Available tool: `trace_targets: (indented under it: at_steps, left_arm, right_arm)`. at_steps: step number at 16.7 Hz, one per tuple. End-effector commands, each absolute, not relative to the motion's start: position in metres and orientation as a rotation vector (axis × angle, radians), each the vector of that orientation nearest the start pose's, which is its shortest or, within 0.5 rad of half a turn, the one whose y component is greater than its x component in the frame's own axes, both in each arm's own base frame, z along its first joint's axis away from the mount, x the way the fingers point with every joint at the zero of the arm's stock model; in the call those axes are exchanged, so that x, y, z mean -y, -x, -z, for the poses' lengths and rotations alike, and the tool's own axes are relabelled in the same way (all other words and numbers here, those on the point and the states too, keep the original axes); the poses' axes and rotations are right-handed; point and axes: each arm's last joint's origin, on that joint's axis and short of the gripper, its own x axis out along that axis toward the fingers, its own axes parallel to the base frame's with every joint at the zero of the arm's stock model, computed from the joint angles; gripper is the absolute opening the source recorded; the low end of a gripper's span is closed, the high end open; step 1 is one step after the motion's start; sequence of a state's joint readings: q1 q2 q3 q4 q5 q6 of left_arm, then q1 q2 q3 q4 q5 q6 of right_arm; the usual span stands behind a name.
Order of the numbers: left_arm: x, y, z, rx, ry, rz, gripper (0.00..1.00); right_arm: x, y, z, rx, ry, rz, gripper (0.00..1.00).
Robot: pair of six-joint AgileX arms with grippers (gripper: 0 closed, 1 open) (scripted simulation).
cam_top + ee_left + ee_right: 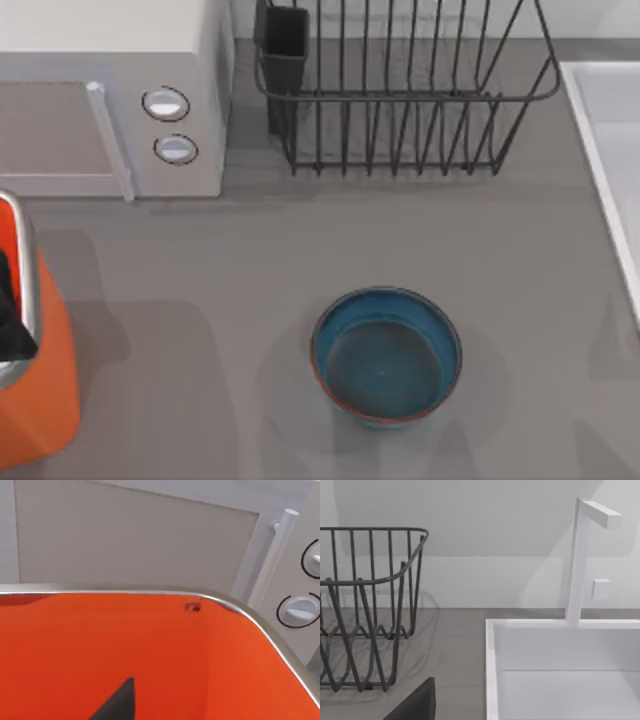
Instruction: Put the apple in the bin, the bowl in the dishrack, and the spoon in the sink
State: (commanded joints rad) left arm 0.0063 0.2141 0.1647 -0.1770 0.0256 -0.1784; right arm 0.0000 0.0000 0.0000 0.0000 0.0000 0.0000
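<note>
You've got a grey counter (250, 290) here. One dishrack (400, 90) at the back, one microwave (110, 100) left of it, one sink (610, 150) right of it, one bin (40, 400) and one bowl (386, 356) nearer you. Can't tell either gripper's state.

The bowl (386, 357) is showing a deep teal-blue glaze with a thin reddish-brown rim. The bin (35, 400) is shining bright orange under a silver rim. The dishrack (400, 95) is looking dark grey, the sink (610, 150) pale white, the counter (200, 300) plain grey, the microwave (110, 90) white.
</note>
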Motion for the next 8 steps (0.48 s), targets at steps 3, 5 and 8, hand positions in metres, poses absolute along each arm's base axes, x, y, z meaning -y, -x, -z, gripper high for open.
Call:
trace_targets:
  at_steps: [3, 5, 8]
  left_arm:
    - [0.001, -0.106, -0.168, -0.058, 0.054, 0.006, 1.0]
    - [0.001, -0.106, -0.161, -0.008, 0.008, 0.001, 1.0]
    - [0.001, -0.106, -0.16, 0.0, 0.0, 0.0, 1.0]
  right_arm:
    - [0.001, -0.106, -0.16, 0.0, 0.0, 0.0, 1.0]
    - [0.001, -0.106, -0.16, 0.0, 0.0, 0.0, 1.0]
    - [0.001, -0.106, -0.16, 0.0, 0.0, 0.0, 1.0]
